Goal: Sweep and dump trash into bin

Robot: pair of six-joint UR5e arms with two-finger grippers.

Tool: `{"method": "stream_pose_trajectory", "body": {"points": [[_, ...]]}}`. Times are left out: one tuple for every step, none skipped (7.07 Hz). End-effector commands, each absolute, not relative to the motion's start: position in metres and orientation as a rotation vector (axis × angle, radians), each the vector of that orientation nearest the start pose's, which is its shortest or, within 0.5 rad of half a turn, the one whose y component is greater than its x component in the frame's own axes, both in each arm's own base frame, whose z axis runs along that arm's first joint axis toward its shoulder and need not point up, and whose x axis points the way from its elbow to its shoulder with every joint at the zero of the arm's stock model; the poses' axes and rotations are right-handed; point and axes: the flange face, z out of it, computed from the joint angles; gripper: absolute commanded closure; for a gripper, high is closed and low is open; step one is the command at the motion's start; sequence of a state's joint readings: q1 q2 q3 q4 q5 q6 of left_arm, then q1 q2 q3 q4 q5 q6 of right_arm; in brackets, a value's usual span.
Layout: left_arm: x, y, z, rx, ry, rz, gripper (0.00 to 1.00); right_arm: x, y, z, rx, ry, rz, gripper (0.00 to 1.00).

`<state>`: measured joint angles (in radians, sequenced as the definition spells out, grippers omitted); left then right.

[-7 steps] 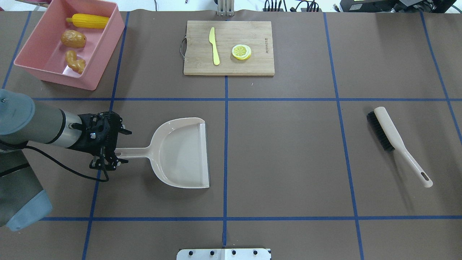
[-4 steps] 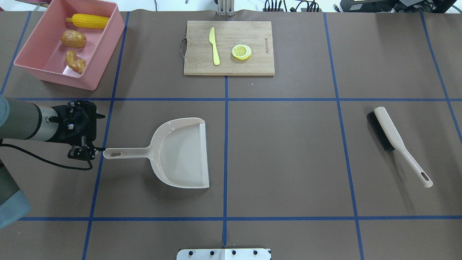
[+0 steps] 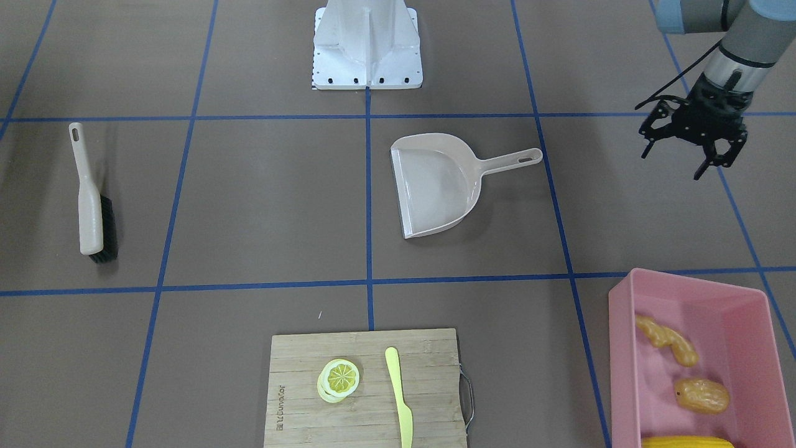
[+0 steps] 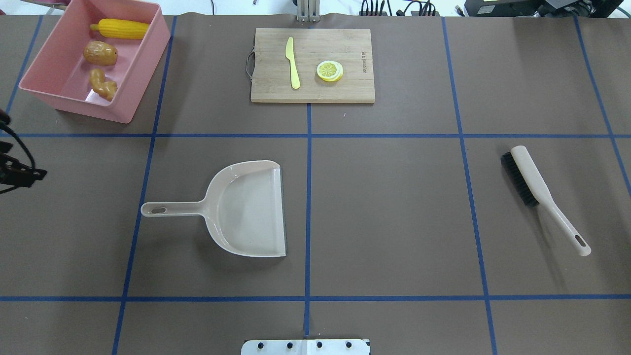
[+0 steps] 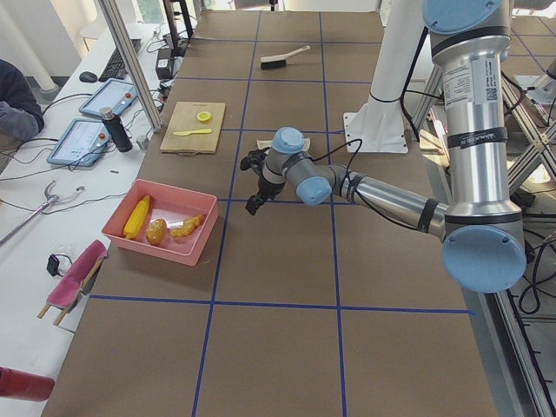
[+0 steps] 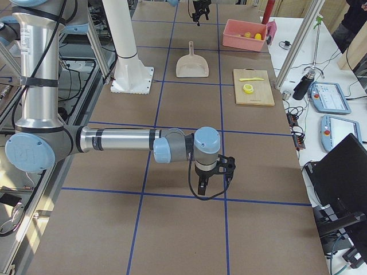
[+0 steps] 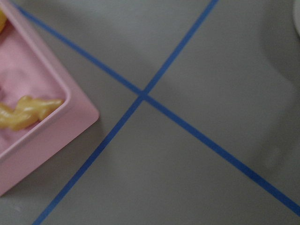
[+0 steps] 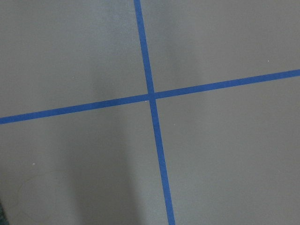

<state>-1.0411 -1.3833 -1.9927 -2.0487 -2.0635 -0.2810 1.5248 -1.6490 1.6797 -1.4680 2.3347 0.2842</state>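
Change: a second ago your left gripper (image 3: 689, 152) was at the handle (image 4: 167, 210) of the dustpan (image 4: 246, 212). It has since let go and drawn back past the handle end, and is now well apart from the dustpan.
Left gripper: its fingers are spread wide with nothing between them.
Right gripper (image 6: 213, 182): the right camera shows it, and it stands wide open. It hangs well apart from the dustpan, far out on its mouth side.
Dustpan: it lies flat on the table, empty and ungripped.
Trash: the corn cob (image 4: 121, 28), potato (image 4: 100, 53) and ginger root (image 4: 102, 84) all lie inside the bin (image 4: 143, 69). The bin sits beyond the dustpan's handle end, on the side away from the robot.
Brush (image 4: 532, 182): it lies loose, well apart from the dustpan on its mouth side.
Meaning: with all three pieces binned and both tools set down, the sweep and dump look finished to you. The retreat reads as parking.
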Motion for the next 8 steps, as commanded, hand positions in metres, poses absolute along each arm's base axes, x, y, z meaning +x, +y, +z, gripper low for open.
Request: {"method": "stream_pose_trajectory", "body": {"points": [[0.042,-0.423,0.555,0.204,0.754,0.098,0.01,0.043,-0.469,0.635,0.011,-0.773,0.137,0.00],[0.023,-0.428,0.594,0.117,0.746,0.016,0.01,0.043,-0.469,0.637,0.015,-0.772,0.114,0.00],[0.009,-0.429,0.619,0.085,0.746,-0.031,0.01,0.043,-0.468,0.639,0.016,-0.771,0.103,0.00],[0.005,-0.439,0.630,0.063,0.752,-0.054,0.01,0.043,-0.471,0.635,0.026,-0.772,0.096,0.00],[-0.014,-0.437,0.656,-0.033,0.813,-0.130,0.01,0.043,-0.471,0.635,0.026,-0.774,0.096,0.00],[-0.030,-0.427,0.665,-0.076,0.880,-0.188,0.01,0.043,-0.472,0.633,0.028,-0.774,0.096,0.00],[-0.034,-0.423,0.671,-0.085,0.874,-0.201,0.01,0.043,-0.472,0.634,0.026,-0.774,0.096,0.00],[-0.037,-0.421,0.671,-0.084,0.875,-0.209,0.01,0.042,-0.473,0.633,0.028,-0.774,0.093,0.00]]}}
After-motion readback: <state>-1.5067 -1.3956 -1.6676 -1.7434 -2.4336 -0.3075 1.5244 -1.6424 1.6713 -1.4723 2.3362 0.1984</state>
